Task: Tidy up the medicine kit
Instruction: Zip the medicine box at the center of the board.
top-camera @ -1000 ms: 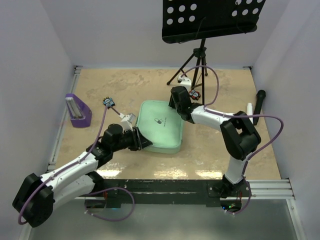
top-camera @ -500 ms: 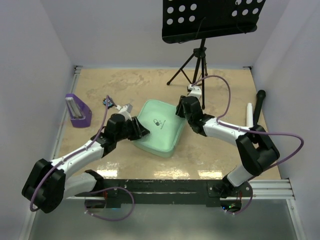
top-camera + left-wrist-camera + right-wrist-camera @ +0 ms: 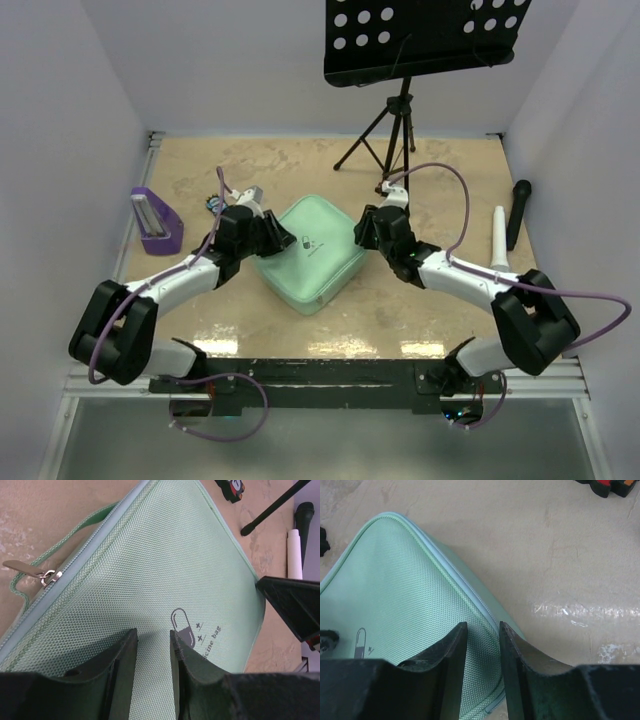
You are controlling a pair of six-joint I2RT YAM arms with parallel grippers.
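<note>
Two hands at the medicine kit (image 3: 310, 262)

We see the left hand (image 3: 152, 632) and right hand (image 3: 482, 625) at its opposite corners, fingers slightly apart; whether they clamp it we cannot tell. Closed, it lies diamond-wise mid-tabletop (image 3: 250, 170).

Medicine kit (image 3: 310, 268) got turned clockwise, now sitting cornerwise. Left gripper (image 3: 283, 241) swung farther along its left side. Right gripper (image 3: 360, 236) came nearer and right.
</note>
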